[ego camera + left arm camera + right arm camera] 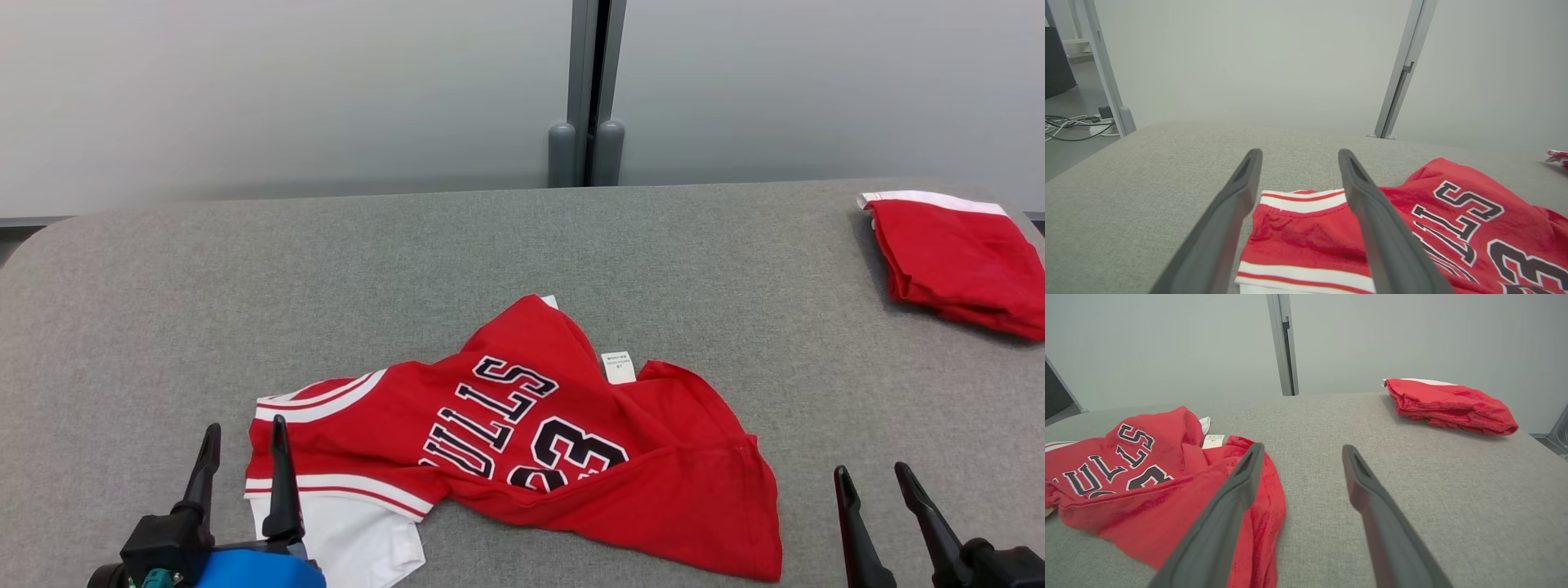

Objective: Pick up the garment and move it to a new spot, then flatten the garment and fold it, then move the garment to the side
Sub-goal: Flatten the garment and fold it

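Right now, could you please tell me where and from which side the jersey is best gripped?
Probably the striped sleeve of the jersey, from the near left: its edge lies flat and free, and the open left hand lines up with it. The open right hand could take the hem corner.

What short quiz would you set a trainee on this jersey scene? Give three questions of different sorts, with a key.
1. True or false: the left gripper is shut on the red basketball jersey.
2. Where on the grey table does the folded red garment lie? A) far right corner B) near left corner C) under the jersey
3. Fill in: the number printed on the jersey is ___.
Key: 1 false; its fingers stand apart and hold nothing. 2 A. 3 23.
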`<state>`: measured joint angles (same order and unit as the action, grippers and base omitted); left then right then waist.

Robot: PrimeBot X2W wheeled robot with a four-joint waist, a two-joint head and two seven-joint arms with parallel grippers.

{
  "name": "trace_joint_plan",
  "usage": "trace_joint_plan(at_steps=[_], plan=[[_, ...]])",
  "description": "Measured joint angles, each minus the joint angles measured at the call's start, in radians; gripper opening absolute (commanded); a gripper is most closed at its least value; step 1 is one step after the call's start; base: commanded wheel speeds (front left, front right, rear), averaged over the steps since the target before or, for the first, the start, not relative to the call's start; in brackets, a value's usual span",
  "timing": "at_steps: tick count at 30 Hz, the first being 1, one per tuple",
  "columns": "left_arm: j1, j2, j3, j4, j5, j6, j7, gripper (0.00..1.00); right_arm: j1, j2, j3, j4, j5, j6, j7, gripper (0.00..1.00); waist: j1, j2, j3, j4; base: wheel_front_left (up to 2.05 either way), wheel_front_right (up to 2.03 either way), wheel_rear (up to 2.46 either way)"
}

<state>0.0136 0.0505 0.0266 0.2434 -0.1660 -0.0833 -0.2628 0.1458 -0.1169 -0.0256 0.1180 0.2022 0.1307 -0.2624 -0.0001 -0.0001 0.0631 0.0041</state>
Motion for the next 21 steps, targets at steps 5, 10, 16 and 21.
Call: trace_joint_plan(at_steps=[5, 10, 16, 21], plan=[[0.009, 0.0, 0.017, -0.007, 0.009, -0.005, 0.0, 1.0, 0.012, 0.009, -0.015, 0.007, -0.008, 0.0, 0.0, 1.0, 0.0001, 0.0, -0.002, -0.005, 0.0, 0.0, 0.0], [0.017, 0.0, -0.005, -0.016, 0.008, 0.009, 0.0, 1.0, -0.013, -0.006, 0.027, 0.041, -0.016, 0.0, 0.0, 1.0, 0.0001, 0.0002, 0.001, 0.003, 0.0, 0.0, 0.0], [0.003, 0.0, -0.018, -0.008, 0.008, 0.011, 0.0, 1.0, -0.207, -0.101, 0.133, 0.077, 0.004, 0.0, 0.067, 1.0, 0.0001, 0.0002, 0.014, 0.021, 0.0, 0.0, 0.0], [-0.02, 0.0, -0.031, 0.003, 0.007, 0.001, 0.0, 1.0, -0.402, -0.18, 0.23, 0.117, 0.033, 0.0, 0.191, 1.0, 0.0001, 0.0002, 0.028, 0.042, 0.0, 0.0, 0.0]])
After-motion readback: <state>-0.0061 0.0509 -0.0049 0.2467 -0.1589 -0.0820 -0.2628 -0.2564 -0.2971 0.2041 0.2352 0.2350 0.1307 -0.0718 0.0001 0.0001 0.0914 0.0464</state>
